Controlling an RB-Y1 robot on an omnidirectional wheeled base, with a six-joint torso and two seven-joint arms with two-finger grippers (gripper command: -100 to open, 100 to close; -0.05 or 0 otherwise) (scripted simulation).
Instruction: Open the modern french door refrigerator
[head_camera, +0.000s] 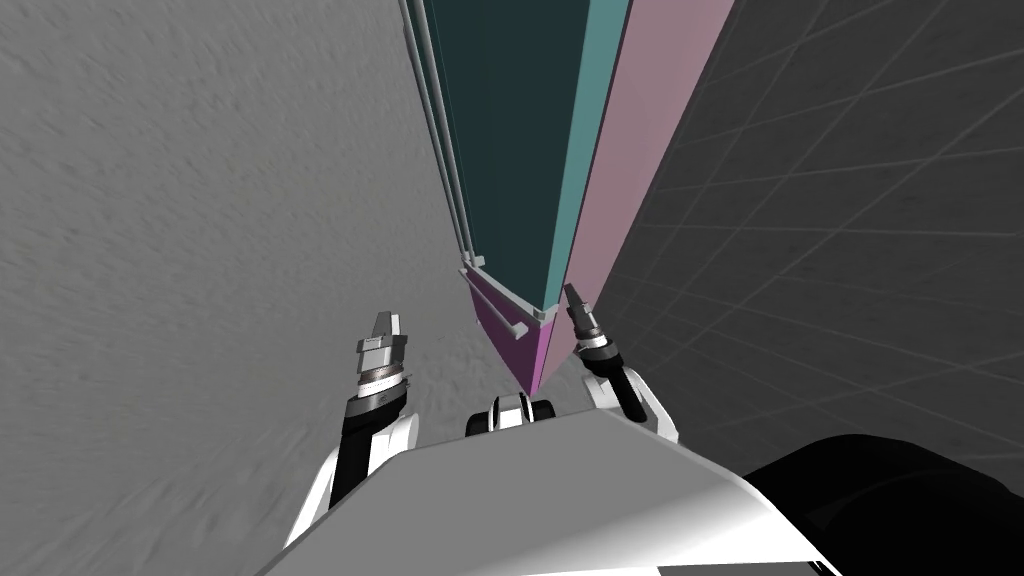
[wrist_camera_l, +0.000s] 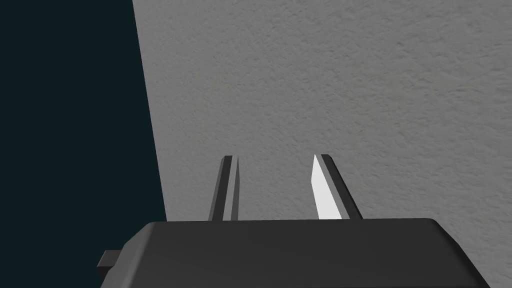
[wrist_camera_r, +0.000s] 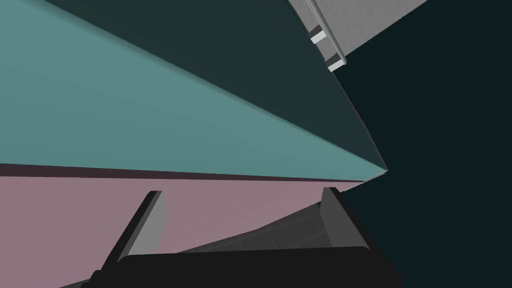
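Observation:
The refrigerator stands right in front of me as a tall block. Its upper door has a dark teal front (head_camera: 505, 150) and a lighter teal side edge (head_camera: 585, 150). The body's side is pink (head_camera: 650, 150). Long grey handles (head_camera: 445, 170) run up the door fronts, and a purple lower drawer (head_camera: 510, 345) carries a bar handle. My right gripper (head_camera: 572, 292) is open at the door's lower right corner. In the right wrist view its fingertips (wrist_camera_r: 242, 191) point at the pink side, just below the thin dark seam under the teal door edge (wrist_camera_r: 150, 130). My left gripper (head_camera: 388, 322) (wrist_camera_l: 275, 157) hangs open and empty, left of the drawer.
A grey textured surface (head_camera: 200, 200) spreads to the left of the refrigerator. To its right is a dark tiled surface (head_camera: 850, 200). The handle ends (wrist_camera_r: 327, 40) show far beyond the right gripper.

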